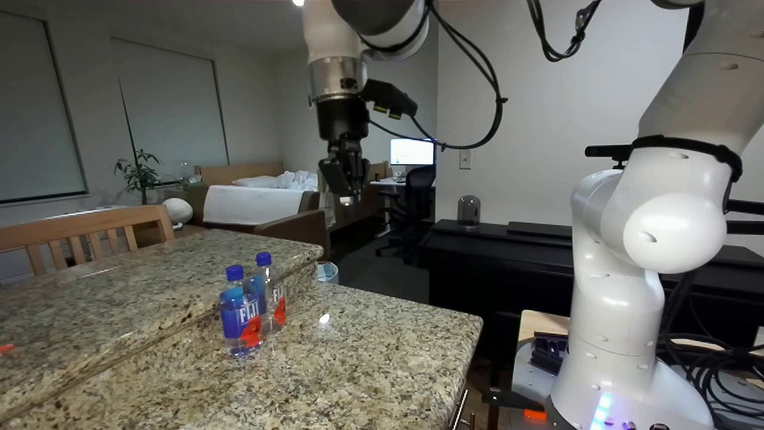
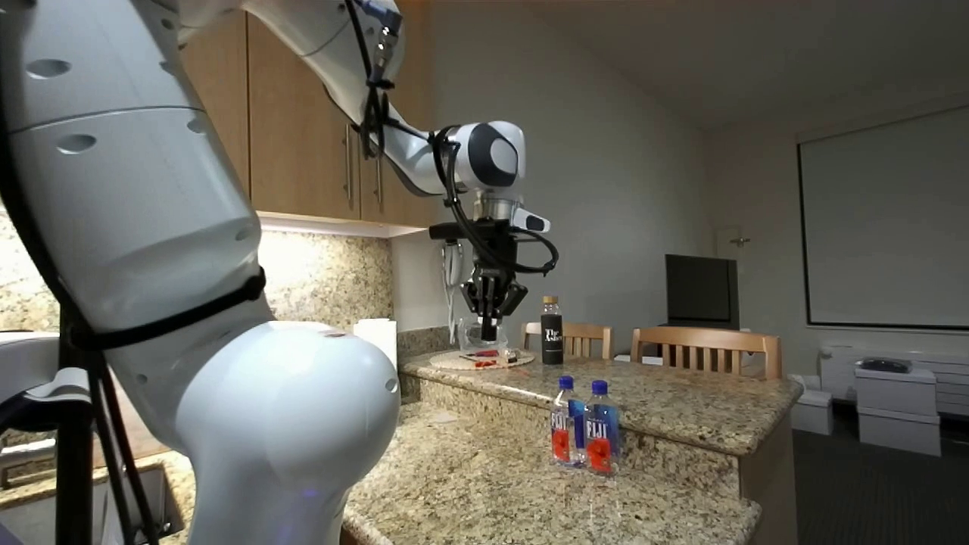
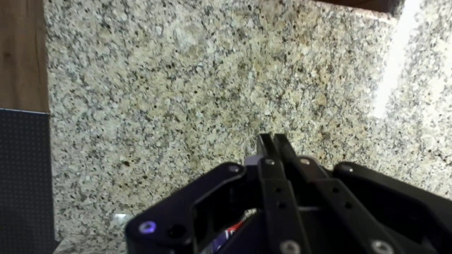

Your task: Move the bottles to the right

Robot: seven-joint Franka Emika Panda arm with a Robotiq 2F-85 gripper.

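Two clear bottles with blue caps and blue-and-red labels stand upright, close together, on the lower granite counter against the raised ledge. In an exterior view they are the nearer bottle [image 1: 241, 316] and the farther bottle [image 1: 276, 298]; they also show as a left bottle [image 2: 562, 424] and a right bottle [image 2: 602, 431]. My gripper [image 1: 352, 192] hangs pointing down in the air, higher than the bottles and apart from them. It also shows in an exterior view [image 2: 490, 331]. In the wrist view its fingertips [image 3: 273, 137] nearly meet, with nothing between them. Part of a bottle label [image 3: 226, 238] shows behind the finger links.
The raised granite ledge [image 2: 681, 405] runs behind the bottles. On it stand a dark bottle with a wooden cap [image 2: 552, 337] and a round mat [image 2: 447, 360] with small items. Wooden chairs [image 2: 708, 344] are behind the ledge. The lower counter [image 1: 370, 346] ends at a free edge.
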